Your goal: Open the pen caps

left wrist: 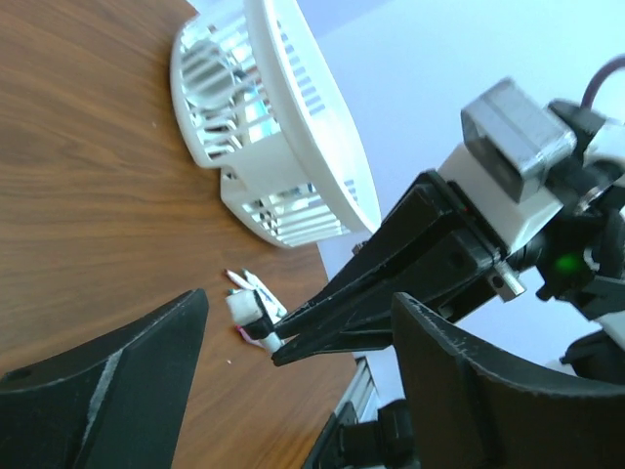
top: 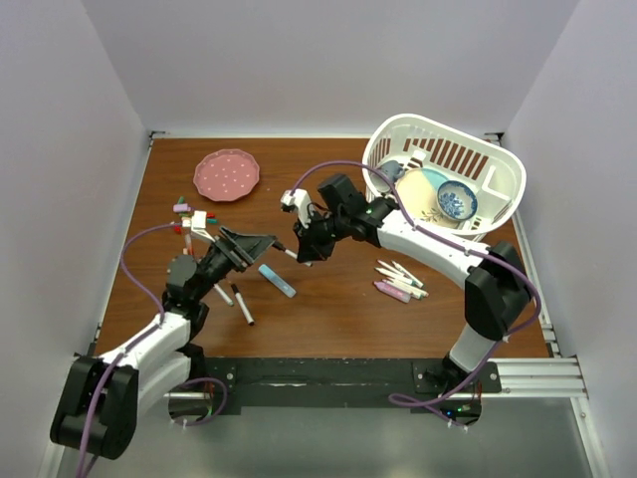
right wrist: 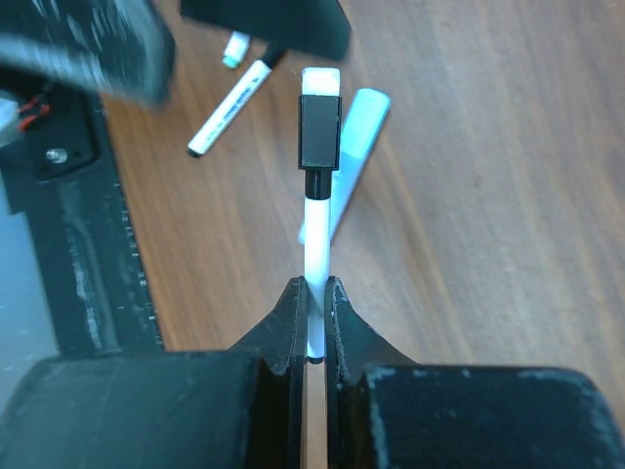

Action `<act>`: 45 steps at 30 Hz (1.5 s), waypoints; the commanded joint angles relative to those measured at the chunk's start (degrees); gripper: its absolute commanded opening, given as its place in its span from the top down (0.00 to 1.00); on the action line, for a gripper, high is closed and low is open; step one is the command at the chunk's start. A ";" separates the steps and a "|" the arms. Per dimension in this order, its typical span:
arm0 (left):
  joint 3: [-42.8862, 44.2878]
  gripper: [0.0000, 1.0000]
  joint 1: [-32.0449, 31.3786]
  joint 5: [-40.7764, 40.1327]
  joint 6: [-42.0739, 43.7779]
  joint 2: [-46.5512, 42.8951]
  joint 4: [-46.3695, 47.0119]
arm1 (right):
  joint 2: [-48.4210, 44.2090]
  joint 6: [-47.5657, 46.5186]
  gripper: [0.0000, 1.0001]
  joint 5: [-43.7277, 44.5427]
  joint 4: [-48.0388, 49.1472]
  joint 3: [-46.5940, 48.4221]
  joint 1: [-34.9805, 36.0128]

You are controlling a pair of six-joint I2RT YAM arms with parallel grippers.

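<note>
— How are the arms held?
— The right gripper [right wrist: 311, 296] is raised over the table [top: 328, 319], clamped on a white marker [right wrist: 314, 244], one black cap [right wrist: 317, 132] seated on it; the left gripper [top: 249, 244] is spread wide beside it
— Counted below?
— Two loose markers [right wrist: 227, 109], one highlighter [right wrist: 354, 147]

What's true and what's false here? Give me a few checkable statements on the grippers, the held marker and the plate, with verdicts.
1. The right gripper is shut on a slim white marker. True.
2. The marker's black cap is off. False: it sits on the marker's end.
3. The left gripper is open. True.
4. The pink plate lies inside the white basket. False: it lies on the table at the far left, apart from the basket.
</note>
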 commanded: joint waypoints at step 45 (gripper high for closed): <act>7.16 1.00 -11.79 -3.08 6.24 8.09 3.54 | -4.40 3.48 0.25 -22.58 13.05 -9.57 -1.88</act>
